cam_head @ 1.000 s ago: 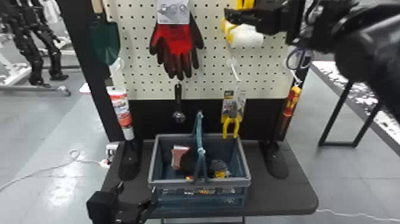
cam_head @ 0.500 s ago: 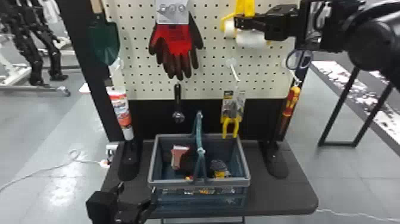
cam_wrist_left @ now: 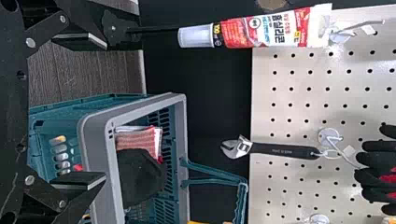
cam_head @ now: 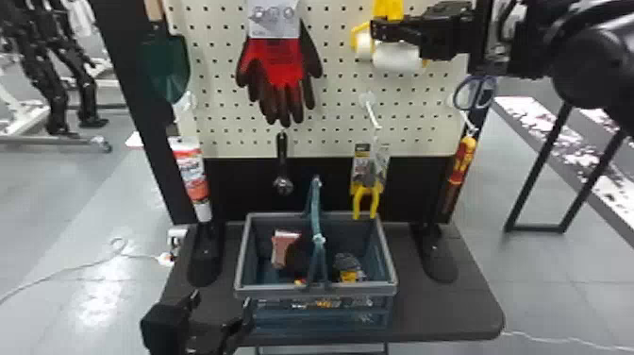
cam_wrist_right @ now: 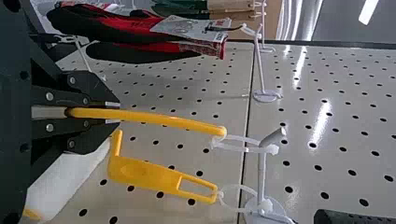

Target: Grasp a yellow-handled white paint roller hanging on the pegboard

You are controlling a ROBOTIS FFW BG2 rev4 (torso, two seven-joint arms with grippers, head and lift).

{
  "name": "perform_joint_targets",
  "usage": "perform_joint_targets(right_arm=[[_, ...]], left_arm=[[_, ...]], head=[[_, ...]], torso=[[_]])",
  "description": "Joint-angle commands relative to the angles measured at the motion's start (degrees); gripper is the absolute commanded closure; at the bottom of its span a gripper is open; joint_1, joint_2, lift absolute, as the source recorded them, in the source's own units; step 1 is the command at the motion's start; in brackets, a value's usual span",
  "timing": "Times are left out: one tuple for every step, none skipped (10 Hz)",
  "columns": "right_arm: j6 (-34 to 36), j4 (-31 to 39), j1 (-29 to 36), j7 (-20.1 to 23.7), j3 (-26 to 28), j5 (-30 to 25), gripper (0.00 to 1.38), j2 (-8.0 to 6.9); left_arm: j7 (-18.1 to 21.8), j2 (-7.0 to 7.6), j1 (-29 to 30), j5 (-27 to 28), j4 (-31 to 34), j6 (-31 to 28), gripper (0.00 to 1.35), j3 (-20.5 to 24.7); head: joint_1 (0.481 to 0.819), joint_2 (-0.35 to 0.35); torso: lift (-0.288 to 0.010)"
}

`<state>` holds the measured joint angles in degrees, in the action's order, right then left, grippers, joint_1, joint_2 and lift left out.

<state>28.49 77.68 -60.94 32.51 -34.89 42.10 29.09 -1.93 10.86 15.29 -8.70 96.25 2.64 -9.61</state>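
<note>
At top of pegboard (cam_head: 330,122), head view: right gripper (cam_head: 375,30) is on the paint roller (cam_head: 394,57), white sleeve just under the fingers, yellow handle (cam_head: 389,8) above. Vs. 1 s ago, the R forearm covers less of the upper right and the gripper is still at the roller. Left gripper (cam_head: 219,311) sits low at the bench (cam_head: 448,307) edge, by the basket (cam_head: 243,264). Glove (cam_head: 278,71), wrench (cam_head: 282,160), pliers (cam_head: 365,189) hang on the board.

Left wrist view: L fingers wide apart, holding nothing. Basket, wrench and sealant tube (cam_wrist_left: 261,33) lie ahead.

Right wrist view: R fingers drawn in on the roller's yellow rod (cam_wrist_right: 149,119). Handle is tied by zip tie (cam_wrist_right: 233,141) to a white hook (cam_wrist_right: 260,172).
</note>
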Motion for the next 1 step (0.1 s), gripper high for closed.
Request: perform_joint_targets(right_arm=[[-0.01,0.02,0.12,0.01,0.00,0.00,1.27,0.00]], left_arm=[[-0.01,-0.05,0.00,0.00,0.00,0.00,0.30,0.03]], head=[[0.549,0.000]], torso=[[-0.100]])
